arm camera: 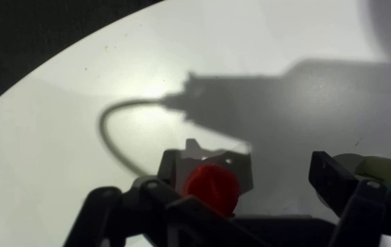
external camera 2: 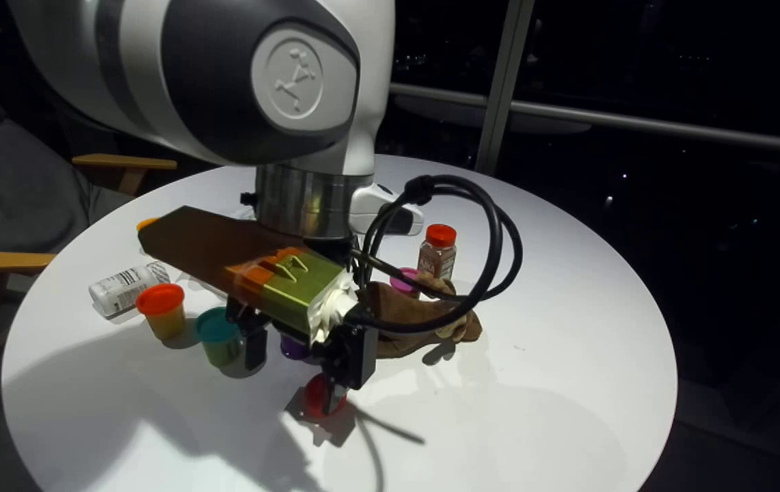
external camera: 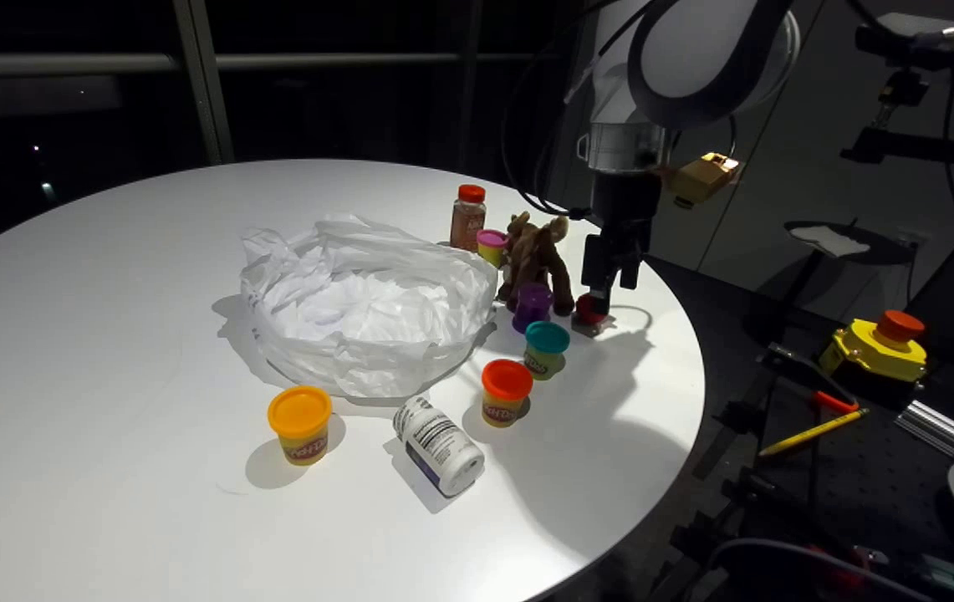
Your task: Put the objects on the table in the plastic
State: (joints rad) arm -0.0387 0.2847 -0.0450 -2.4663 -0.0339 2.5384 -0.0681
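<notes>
Wrist view: note spread pincer (arm camera: 246, 168); locate red-topped item (arm camera: 212, 188) between the jaws, off-centre toward the nearest edge of the surface (arm camera: 168, 51); preferably centre before closing.

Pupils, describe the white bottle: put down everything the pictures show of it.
The white bottle looks like smooth plastic, with a round base and, opposite, what seems a white cap. Its printed label carries dark text, mostly too small to read, and a dark blue area low down. It lies on its side on the white table, base pointing away from the translucent plastic; nothing else visibly touches it.
</notes>
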